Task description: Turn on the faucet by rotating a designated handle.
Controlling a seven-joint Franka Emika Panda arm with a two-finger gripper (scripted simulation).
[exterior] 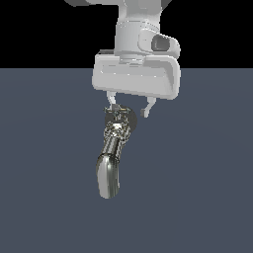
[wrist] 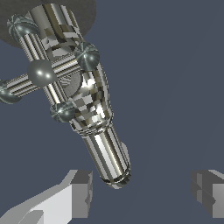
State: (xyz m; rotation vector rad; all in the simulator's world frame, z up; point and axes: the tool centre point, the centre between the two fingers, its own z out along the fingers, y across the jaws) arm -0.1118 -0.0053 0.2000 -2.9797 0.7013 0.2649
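Observation:
A chrome faucet (exterior: 111,158) stands on the dark grey floor, its curved spout (exterior: 107,178) reaching toward the camera. Its cross-shaped handle (wrist: 43,72) with ball-tipped arms sits at the top of the body, near a dark round base (exterior: 129,117). In the exterior view my gripper (exterior: 129,109) hangs just above the handle end, fingers pointing down and spread apart. In the wrist view the spout (wrist: 105,148) lies between and beyond my two fingertips (wrist: 81,192), which hold nothing.
The dark grey floor (exterior: 197,173) spreads around the faucet. No other objects show.

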